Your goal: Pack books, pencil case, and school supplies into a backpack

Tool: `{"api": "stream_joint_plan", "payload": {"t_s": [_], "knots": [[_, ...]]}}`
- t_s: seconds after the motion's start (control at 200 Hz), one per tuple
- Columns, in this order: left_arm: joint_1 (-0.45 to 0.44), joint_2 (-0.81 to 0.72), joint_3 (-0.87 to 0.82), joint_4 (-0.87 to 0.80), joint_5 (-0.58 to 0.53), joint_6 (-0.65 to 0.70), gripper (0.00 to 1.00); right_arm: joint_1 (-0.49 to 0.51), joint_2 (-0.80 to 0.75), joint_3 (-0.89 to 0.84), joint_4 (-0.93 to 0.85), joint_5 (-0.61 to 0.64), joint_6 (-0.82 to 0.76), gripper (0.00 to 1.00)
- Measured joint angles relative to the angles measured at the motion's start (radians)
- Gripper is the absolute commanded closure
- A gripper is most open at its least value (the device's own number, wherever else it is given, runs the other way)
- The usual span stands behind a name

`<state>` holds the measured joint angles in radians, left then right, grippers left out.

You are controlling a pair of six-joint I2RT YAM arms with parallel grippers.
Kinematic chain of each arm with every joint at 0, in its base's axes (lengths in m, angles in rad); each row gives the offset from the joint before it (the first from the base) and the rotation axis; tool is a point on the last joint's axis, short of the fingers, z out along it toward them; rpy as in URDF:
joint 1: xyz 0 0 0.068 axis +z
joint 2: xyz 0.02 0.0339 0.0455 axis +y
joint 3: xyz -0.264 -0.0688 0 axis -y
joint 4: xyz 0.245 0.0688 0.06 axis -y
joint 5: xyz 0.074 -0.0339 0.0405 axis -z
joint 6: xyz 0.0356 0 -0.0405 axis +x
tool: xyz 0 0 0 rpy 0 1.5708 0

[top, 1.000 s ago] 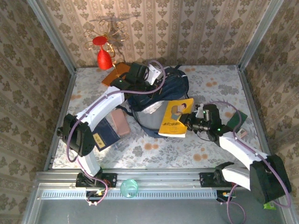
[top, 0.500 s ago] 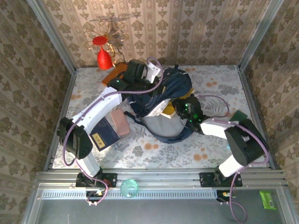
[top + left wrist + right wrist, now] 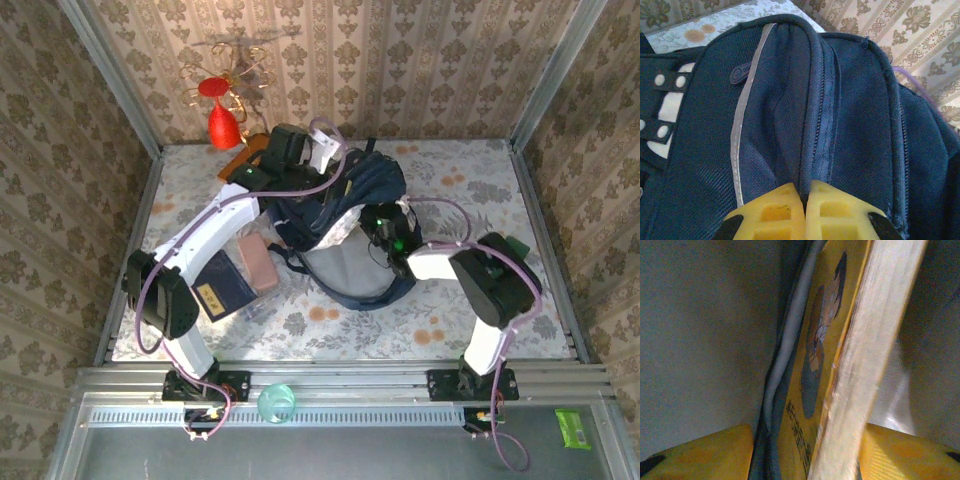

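Nearest you, on the rail at 6 o'clock, a teal cup (image 3: 277, 403) sits between the two arm bases. On the flowered table (image 3: 440, 325), the navy book (image 3: 225, 290) lies flat at about 8 o'clock from the backpack (image 3: 375, 185). The pink pencil case (image 3: 260, 262) is just beside the book on its 1 o'clock side, and both are outside the bag. The backpack lies mid-table, its opened mouth showing pale lining. Your right arm bends in from 4 o'clock, and the right gripper (image 3: 807, 440) is inside that mouth. In the right wrist view the yellow book (image 3: 812, 365) stands on edge between the fingers (image 3: 705, 452), page edges toward the camera. A fold of lining sits between its cover and the pad on the picture's left. The jaws are closed on the book, so it is still held, standing inside the bag. The green book (image 3: 517, 247) peeks out at the backpack's 3 o'clock, partly hidden by that arm. Farther on, your left gripper (image 3: 802, 187) is clenched on a ridge of navy fabric beside a zip, around the backpack's 11 o'clock. Beyond it, an orange slab (image 3: 245, 158) lies near the table's far edge. A red ornament (image 3: 222, 120) stands at 11 o'clock by the wall.
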<state>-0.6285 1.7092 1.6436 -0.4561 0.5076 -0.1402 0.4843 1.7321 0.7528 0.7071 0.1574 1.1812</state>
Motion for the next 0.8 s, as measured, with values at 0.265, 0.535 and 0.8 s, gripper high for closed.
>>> {"api": "stream_joint_plan", "payload": {"t_s": [0.265,0.535,0.8], "knots": [[0.029,0.049,0.0,0.045,0.033,0.0,1.0,-0.018,-0.428,-0.145,-0.258,-0.079,-0.22,0.37],[0.034,0.134,-0.015,0.089,0.043,0.012,0.73,-0.044,-0.925,-0.262,-0.555,-0.046,-0.385,0.37],[0.064,0.05,-0.268,0.175,-0.004,0.013,0.26,-0.022,-0.921,-0.164,-0.734,-0.076,-0.553,0.37]]}}
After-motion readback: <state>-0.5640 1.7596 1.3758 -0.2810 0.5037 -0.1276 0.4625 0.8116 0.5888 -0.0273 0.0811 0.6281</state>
